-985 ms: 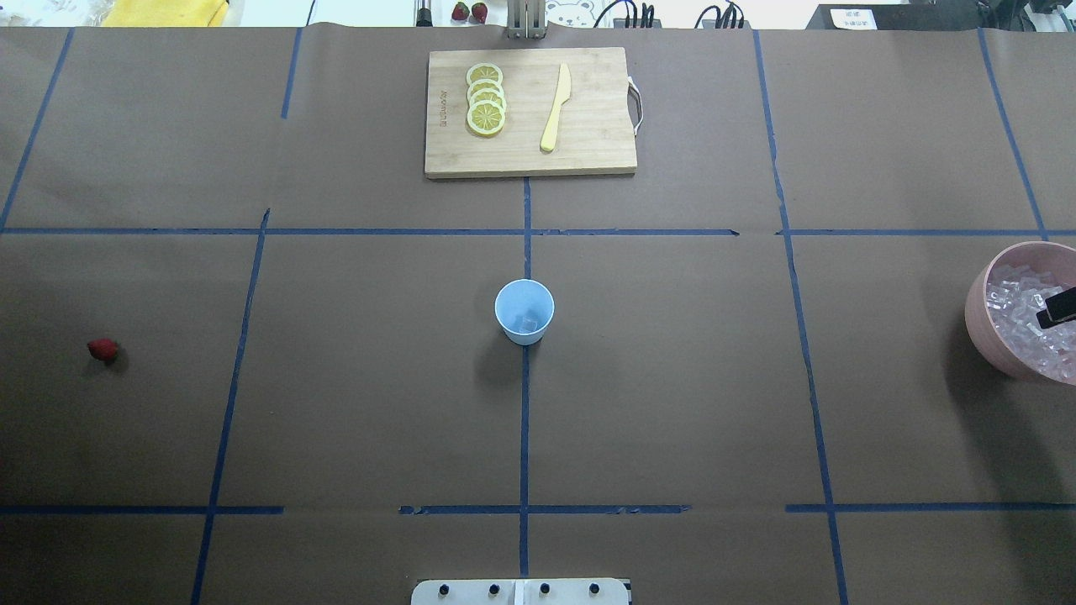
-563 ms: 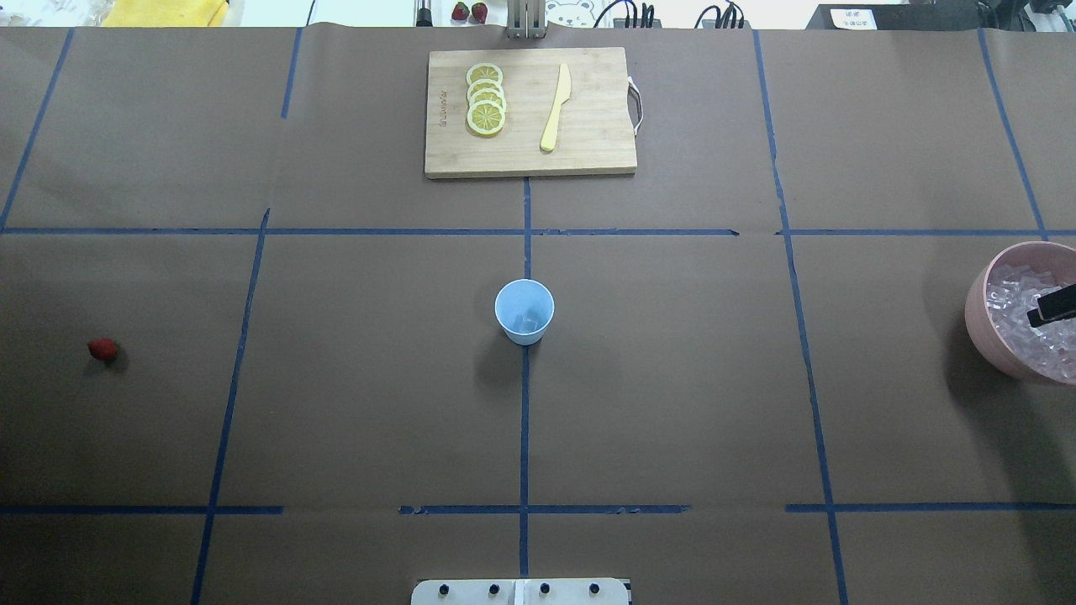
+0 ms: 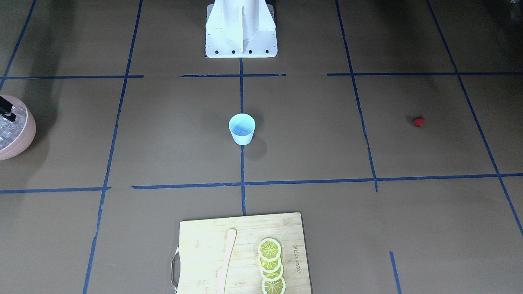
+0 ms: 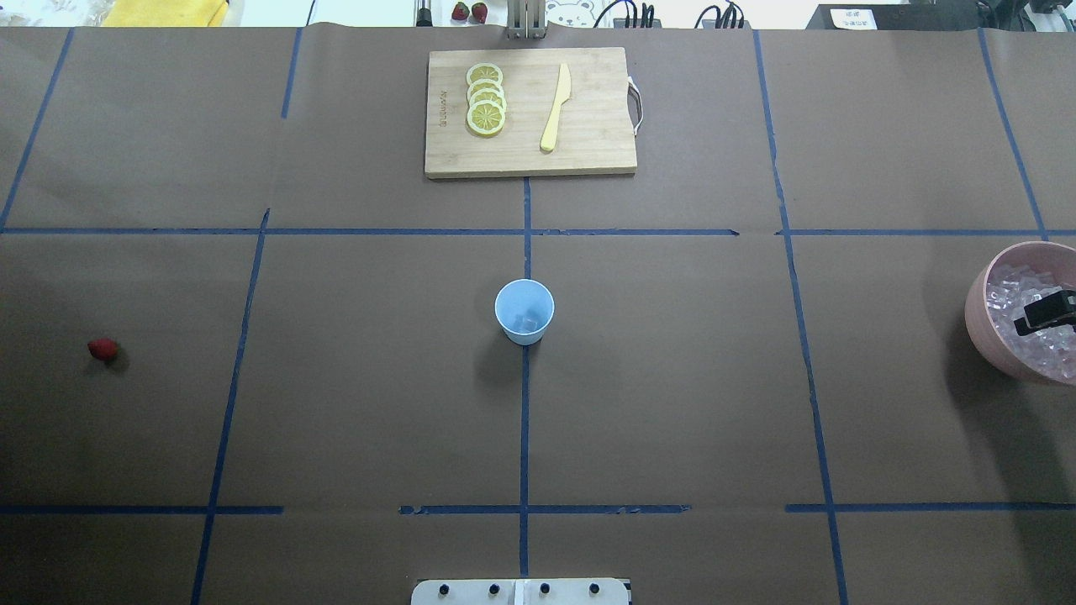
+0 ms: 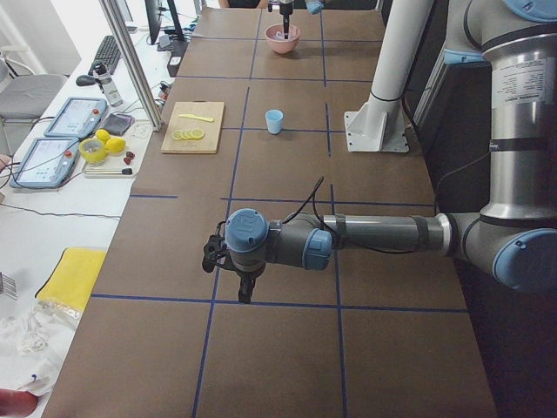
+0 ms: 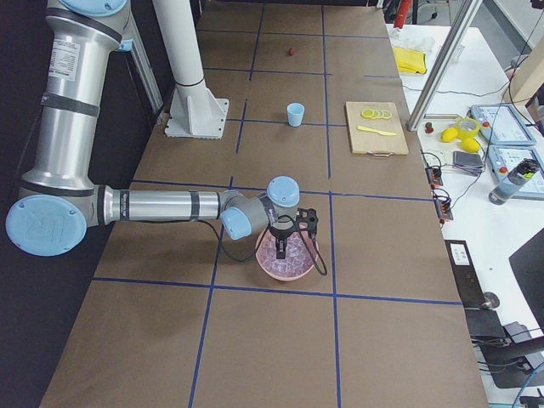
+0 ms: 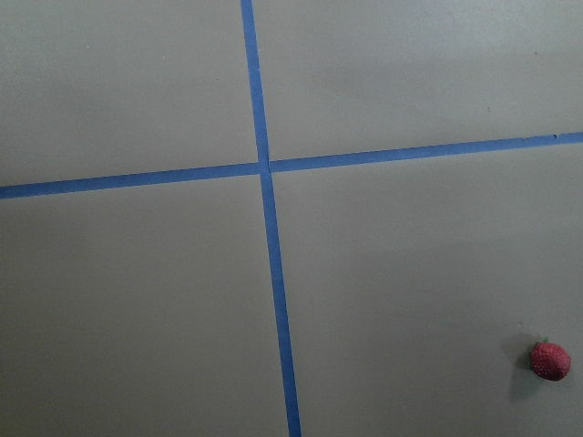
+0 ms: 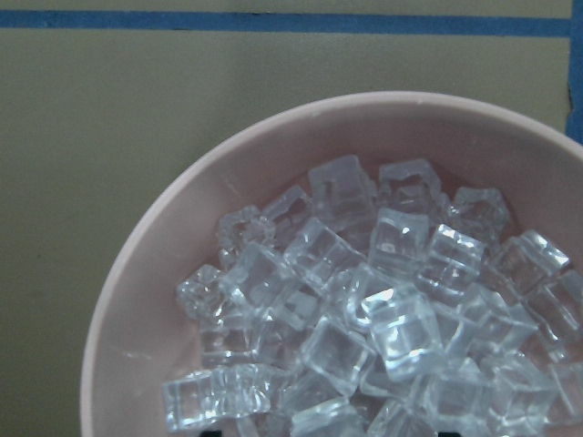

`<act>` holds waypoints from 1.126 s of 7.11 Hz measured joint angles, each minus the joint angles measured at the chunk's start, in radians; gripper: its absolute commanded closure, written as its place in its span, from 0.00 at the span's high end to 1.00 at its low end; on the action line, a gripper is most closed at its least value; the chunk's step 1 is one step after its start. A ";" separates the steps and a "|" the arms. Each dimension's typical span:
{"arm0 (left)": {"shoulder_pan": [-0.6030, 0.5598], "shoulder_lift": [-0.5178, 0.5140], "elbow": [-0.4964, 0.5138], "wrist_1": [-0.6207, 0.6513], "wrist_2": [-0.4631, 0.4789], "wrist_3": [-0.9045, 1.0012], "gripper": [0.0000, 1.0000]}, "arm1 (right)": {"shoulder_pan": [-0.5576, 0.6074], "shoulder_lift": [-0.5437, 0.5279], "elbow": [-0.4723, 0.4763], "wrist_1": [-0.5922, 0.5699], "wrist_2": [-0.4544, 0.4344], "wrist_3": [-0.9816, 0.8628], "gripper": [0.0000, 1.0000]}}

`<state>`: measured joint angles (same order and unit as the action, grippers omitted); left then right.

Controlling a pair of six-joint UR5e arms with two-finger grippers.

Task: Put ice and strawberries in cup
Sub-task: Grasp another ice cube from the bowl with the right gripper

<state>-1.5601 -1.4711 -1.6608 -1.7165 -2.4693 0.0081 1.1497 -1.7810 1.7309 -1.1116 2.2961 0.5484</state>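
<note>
My right gripper (image 4: 1045, 312) hangs over the ice (image 8: 364, 300) in the pink bowl (image 4: 978, 332) at the frame's right edge. My left gripper (image 5: 241, 280) hovers above the table. I cannot tell either's grip. The cup (image 4: 524, 311) stands at centre, the strawberry (image 4: 102, 349) far left, and the cutting board (image 4: 588, 143) top centre.

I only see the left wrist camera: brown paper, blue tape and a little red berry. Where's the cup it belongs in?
Observer: The cup stands mid-table on the centre tape line, far from the strawberry.
Visitor: Anything in it?
Observer: The overhead view shows what looks like one ice cube at its bottom.
Visitor: Where's the other arm?
Observer: The right claw hangs over a pink bowl heaped with ice.
</note>
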 measured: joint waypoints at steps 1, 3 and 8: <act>0.000 0.000 0.000 0.000 0.001 0.001 1.00 | -0.005 0.000 0.000 0.000 0.000 0.000 0.52; 0.000 0.000 0.001 0.000 0.000 0.000 1.00 | -0.007 0.011 -0.003 0.001 0.000 -0.005 0.45; 0.000 0.000 0.002 0.000 0.000 0.000 1.00 | -0.001 0.013 0.001 0.003 -0.002 -0.013 0.00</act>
<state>-1.5601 -1.4711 -1.6583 -1.7165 -2.4689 0.0077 1.1490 -1.7680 1.7320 -1.1084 2.2937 0.5354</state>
